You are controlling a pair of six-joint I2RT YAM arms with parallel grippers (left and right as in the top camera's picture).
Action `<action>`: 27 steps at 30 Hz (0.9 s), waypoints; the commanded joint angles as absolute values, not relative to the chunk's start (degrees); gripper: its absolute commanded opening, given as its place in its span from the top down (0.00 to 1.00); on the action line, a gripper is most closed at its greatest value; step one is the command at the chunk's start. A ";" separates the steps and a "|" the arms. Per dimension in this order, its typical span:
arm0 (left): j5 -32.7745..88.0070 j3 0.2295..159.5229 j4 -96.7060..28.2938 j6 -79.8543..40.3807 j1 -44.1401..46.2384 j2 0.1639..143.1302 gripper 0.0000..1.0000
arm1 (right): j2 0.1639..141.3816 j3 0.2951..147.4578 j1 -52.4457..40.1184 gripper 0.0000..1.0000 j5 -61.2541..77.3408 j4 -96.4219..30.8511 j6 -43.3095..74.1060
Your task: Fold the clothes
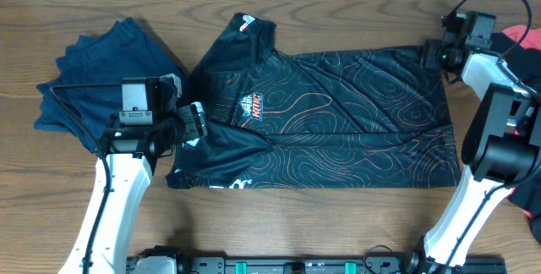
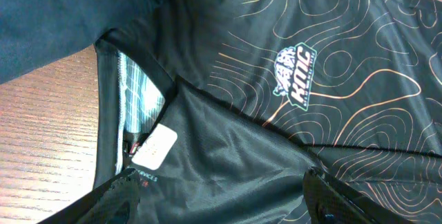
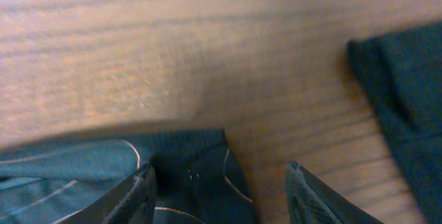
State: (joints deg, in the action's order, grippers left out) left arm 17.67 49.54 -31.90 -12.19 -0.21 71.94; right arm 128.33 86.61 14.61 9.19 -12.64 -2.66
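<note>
The black jersey [image 1: 330, 130] lies spread on the wooden surface [image 1: 338, 223], beside a pile of blue clothes [image 1: 84, 79]. The left pincer [image 2: 219, 182] hovers wide open over the collar area, gripping nothing. The right pincer [image 3: 219, 172] stands open astride a hem corner.

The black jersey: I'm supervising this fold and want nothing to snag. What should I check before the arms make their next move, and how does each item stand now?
1. black jersey spread on the table: ok along the body, creased near the collar.
2. left gripper open above the collar end: ok, nothing held.
3. right gripper open at the jersey's far corner: ok, the corner lies between its fingers, not yet gripped.
4. navy folded garment apart from the jersey's sleeve: cannot tell, their edges meet in the overhead view.
5. red cloth clear of the jersey: ok.
</note>
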 commanded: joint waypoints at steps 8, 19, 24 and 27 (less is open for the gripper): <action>17.76 50.81 -31.75 -12.08 -0.03 72.25 0.23 | 130.56 87.22 13.50 0.85 9.23 -12.56 -2.13; 17.76 50.81 -31.09 -12.08 -0.03 72.25 0.24 | 130.13 87.33 13.50 0.99 8.75 -13.06 -0.49; 17.76 50.81 -31.09 -12.08 -0.01 72.25 0.26 | 127.81 87.33 13.47 0.99 2.50 -13.78 3.20; 17.76 50.81 -30.92 -12.08 -0.03 72.25 0.26 | 126.87 87.33 13.45 0.64 2.87 -13.61 3.14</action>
State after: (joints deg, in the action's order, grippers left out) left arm 17.67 49.54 -31.18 -12.19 -0.21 71.94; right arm 128.55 87.07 13.96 5.67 -13.19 1.80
